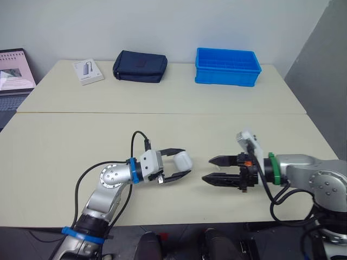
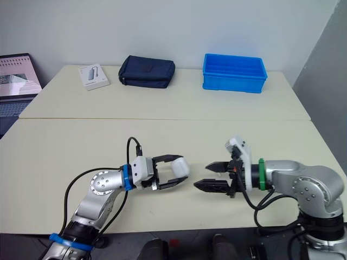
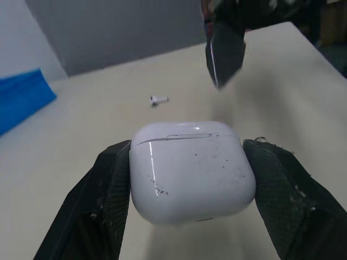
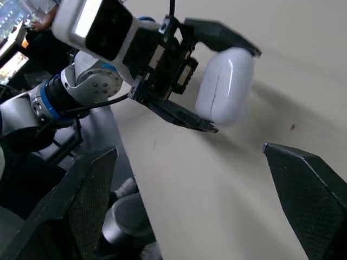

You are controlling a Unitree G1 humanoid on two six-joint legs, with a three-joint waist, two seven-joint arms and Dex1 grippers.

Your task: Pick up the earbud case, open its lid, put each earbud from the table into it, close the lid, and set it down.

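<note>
Two end effectors faced each other over the worktop (image 1: 81, 141). My left end effector (image 1: 186, 162) was clamped on the white earbud case (image 1: 183, 160), lid closed. My right end effector (image 1: 207, 169) sat spread apart nearby, and one earbud (image 3: 159, 99) lay on the worktop.

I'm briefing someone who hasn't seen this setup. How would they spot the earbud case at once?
Look at the near cream table, over its middle, at the left hand. Between its two black fingers sits the earbud case: a white rounded pebble with its lid shut, far bigger than the tiny loose earbud.
</note>
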